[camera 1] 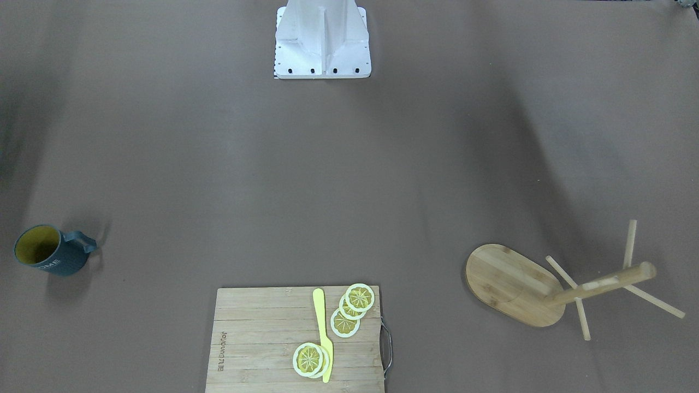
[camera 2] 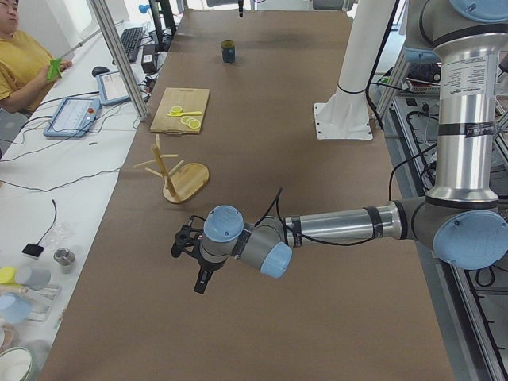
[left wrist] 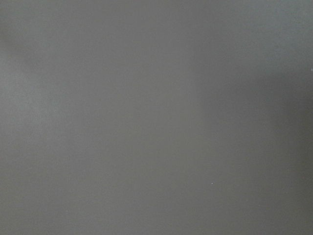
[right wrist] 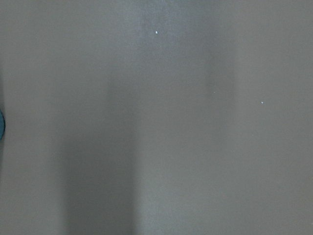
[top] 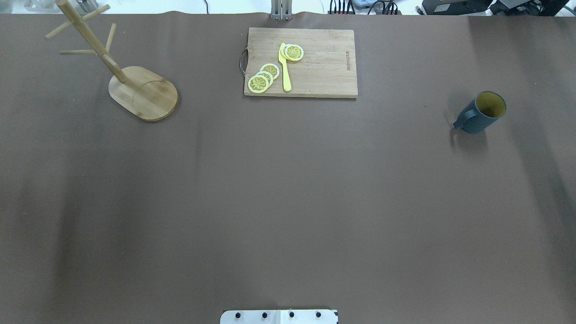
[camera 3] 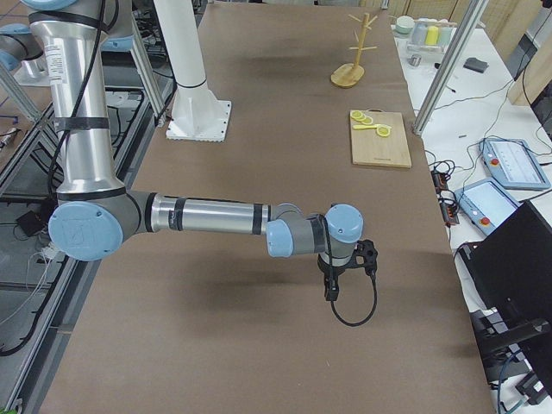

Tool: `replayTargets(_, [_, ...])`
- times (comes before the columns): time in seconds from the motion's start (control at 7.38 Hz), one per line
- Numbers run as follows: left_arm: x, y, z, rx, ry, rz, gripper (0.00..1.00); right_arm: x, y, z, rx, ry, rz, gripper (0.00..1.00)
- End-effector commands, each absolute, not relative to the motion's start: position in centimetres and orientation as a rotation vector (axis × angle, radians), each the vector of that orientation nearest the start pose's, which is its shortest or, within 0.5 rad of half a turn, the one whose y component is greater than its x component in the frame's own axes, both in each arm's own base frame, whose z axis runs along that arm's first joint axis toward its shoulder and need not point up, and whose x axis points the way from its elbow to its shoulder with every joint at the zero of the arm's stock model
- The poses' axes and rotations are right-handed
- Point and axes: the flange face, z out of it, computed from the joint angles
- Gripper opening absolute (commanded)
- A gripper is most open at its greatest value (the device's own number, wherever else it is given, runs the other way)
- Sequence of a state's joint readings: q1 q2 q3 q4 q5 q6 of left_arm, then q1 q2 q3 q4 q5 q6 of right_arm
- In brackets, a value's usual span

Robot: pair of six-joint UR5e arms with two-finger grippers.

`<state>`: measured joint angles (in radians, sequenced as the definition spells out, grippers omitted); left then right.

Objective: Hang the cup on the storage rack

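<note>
Exterior left: cup [camera 2: 228, 51] well beyond gripper [camera 2: 180, 243]

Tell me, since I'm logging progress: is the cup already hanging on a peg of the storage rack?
No, the cup stands upright on the table, far across from the storage rack, whose pegs are bare.
</note>
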<state>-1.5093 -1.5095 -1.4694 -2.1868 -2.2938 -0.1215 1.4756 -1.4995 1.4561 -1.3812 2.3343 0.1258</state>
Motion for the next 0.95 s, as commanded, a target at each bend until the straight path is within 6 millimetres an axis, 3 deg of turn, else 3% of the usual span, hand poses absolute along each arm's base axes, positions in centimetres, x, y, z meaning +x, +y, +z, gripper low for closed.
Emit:
replayTargets(0.0, [-3.6,-48.7,66.3,0.329,0.783,0.03,0.98,0.5,-53.6,65.7,0.069,-0.791,-0.05,1.0])
replayTargets(0.14, [-3.6,-48.9,65.5,0.319,0.792,-0.047,0.98,-2.1,-53.5,65.2,0.05,-0.821,-0.081,1.0])
replayTargets(0.54, [-3.5,-48.4,65.6,0.34,0.805,-0.038,0.98,-10.0,-57.7,58.7,0.04,-0.85,-0.034,1.0])
replayTargets(0.81, [-3.5,-48.5,65.5,0.341,0.805,-0.04,0.98,-15.5,-59.3,56.2,0.03,-0.842,-0.061,1.0])
